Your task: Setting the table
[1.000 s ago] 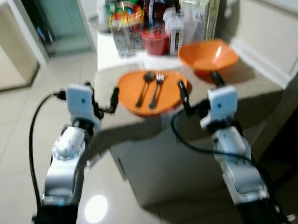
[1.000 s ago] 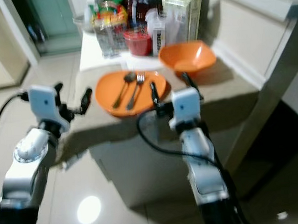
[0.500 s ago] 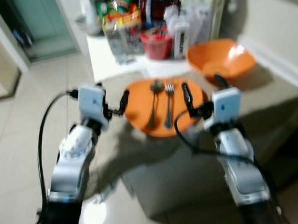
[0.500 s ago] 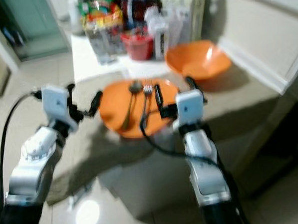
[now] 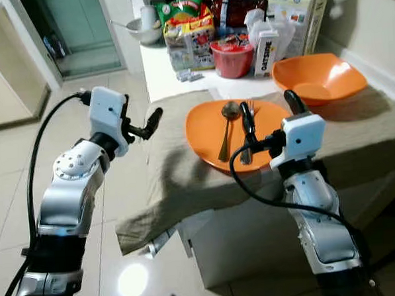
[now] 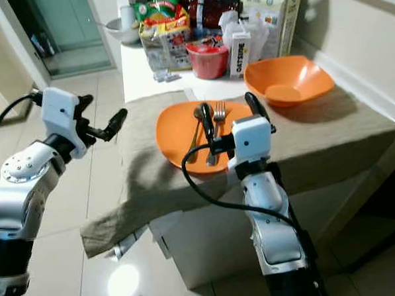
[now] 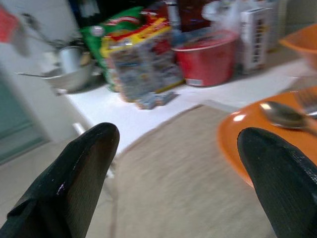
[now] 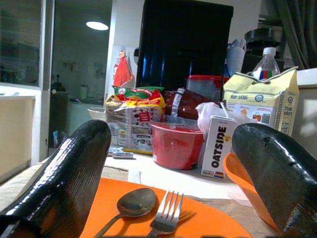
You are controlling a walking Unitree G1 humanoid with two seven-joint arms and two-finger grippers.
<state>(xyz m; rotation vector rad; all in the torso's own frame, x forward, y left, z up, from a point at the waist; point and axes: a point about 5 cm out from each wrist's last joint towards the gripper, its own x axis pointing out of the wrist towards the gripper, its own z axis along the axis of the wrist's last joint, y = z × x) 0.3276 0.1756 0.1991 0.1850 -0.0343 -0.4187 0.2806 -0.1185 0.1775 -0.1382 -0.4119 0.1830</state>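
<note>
Spoon and fork lengthwise on orange plate, heads away.

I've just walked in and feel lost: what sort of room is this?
Probably a home kitchen or dining corner: a cloth-covered table holds an orange plate with spoon and fork, with grocery packets behind.

Count on the surface:
- 1 orange plate
- 1 spoon and 1 fork, both lying on the plate
- 1 orange bowl
- 1 red tub
- 1 Oatside carton
- 1 large pale bag
- 1 colourful snack packet
- 1 grey cloth under the plate
- 1 metal bowl at the far corner

Other packets behind are too crowded to count. 2 end effectors: left, right.
</note>
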